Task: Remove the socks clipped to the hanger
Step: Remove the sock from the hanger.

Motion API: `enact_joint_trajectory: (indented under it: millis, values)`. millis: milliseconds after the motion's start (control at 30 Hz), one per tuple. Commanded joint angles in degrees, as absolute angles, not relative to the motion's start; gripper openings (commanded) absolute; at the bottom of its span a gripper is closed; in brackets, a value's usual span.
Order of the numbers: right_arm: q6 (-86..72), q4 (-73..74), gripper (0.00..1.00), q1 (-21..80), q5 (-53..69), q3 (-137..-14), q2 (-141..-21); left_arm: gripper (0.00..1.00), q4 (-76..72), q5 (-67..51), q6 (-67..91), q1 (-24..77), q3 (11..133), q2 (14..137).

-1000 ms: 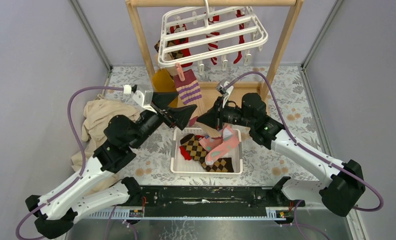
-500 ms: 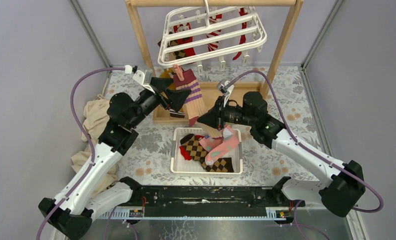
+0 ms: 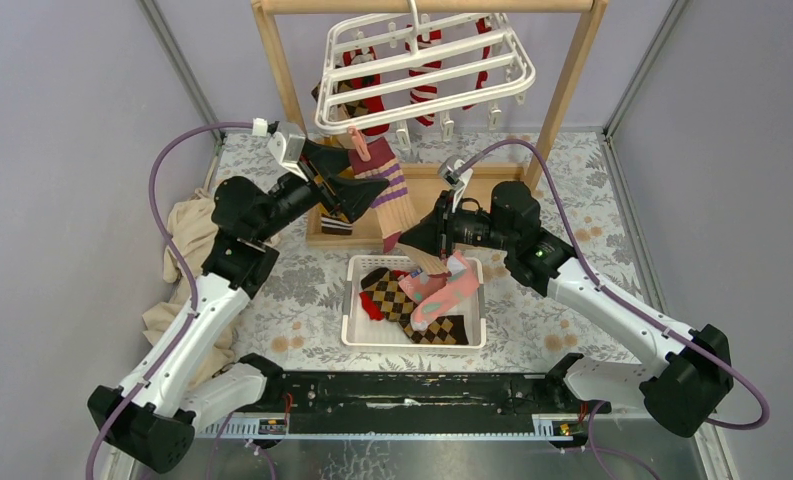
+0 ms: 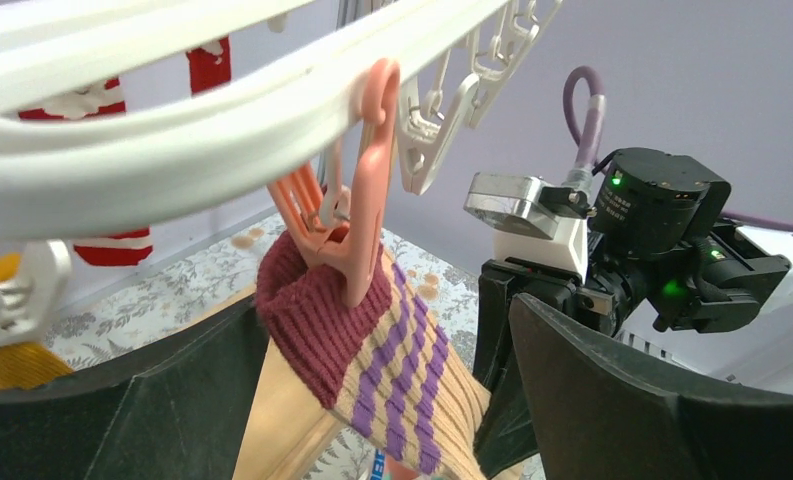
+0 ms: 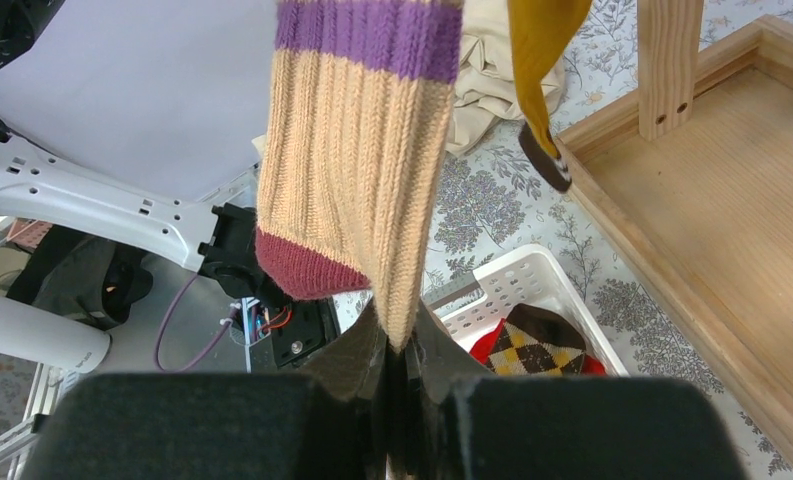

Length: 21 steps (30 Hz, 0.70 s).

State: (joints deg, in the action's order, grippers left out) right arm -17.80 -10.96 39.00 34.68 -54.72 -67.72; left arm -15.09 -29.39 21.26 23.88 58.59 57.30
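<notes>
Tan, purple-striped sock (image 4: 377, 350) hangs by its maroon cuff from the pink clip (image 4: 350, 235) on the near rail of the hanger (image 3: 427, 72), toe end near the white basket (image 3: 417, 343). The right pincer (image 5: 392, 368) is clenched on the toe end. The left pincer (image 3: 370, 176) stands released, fingers either side of the cuff. Our judgement: squeeze the clip's handles first, then draw down gently, or the hanger may swing.

hanger (image 4: 172, 130) blurred; striped sock (image 5: 357, 150) lower edge apparently hidden between right jaws
</notes>
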Motion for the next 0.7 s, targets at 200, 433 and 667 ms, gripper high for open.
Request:
enact_joint_trajectory:
  millis: [200,433,667]
  values:
    - [-17.5,-12.8,0.08,38.3,36.7,-57.1,-66.5,0.93,-28.5,-33.7,24.5,21.2,59.3,59.4]
    - [-17.5,-13.4,0.08,38.2,37.0,-56.7,-67.2,0.86,-38.3,-35.5,29.4,20.1,57.4,62.2]
    - [-17.3,-13.6,0.08,37.8,37.2,-56.4,-67.9,0.77,-45.7,-33.5,32.1,19.9,54.2,62.7]
